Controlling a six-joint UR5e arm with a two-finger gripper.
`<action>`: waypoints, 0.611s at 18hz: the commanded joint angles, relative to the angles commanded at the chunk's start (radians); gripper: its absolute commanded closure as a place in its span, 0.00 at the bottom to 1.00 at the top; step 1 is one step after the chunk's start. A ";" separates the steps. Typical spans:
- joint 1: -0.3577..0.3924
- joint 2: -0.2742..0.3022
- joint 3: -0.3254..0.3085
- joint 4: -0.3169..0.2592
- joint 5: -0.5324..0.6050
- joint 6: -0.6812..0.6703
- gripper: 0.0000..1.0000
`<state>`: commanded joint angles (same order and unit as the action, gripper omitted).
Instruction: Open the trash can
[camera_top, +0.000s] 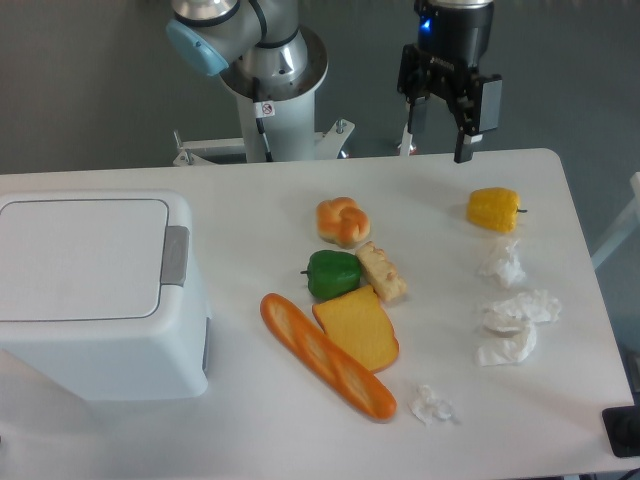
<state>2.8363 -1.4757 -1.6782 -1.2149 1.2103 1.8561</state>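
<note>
Nothing is happening at the trash can (95, 300) yet: its lid is sitting flat and shut while the claw (440, 140) is hanging wide, empty, well apart across the bench (250, 420).

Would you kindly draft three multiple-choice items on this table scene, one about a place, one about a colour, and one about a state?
1. Where does the trash can stand?
A. At the table's left side
B. Beside the yellow pepper
C. Between the bread roll and the baguette

2. What colour is the pepper lying between the bread roll and the cheese wedge?
A. Red
B. Green
C. Purple

3. How is the trash can's lid?
A. Propped upright
B. Removed and lying on the table
C. Shut flat on the bin

Answers:
1. A, since the white bin fills the left side, away from the food.
2. B, since that pepper is plainly green; the yellow pepper sits far right.
3. C, since the lid lies flush, and the gripper hangs over the table's far edge, away from the grey latch.
</note>
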 joint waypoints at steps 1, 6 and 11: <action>-0.002 0.000 0.000 0.000 0.000 0.000 0.00; -0.002 -0.003 0.006 -0.003 -0.003 -0.006 0.00; -0.028 -0.006 0.014 -0.005 -0.006 -0.095 0.00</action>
<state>2.8088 -1.4818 -1.6644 -1.2195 1.2042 1.7611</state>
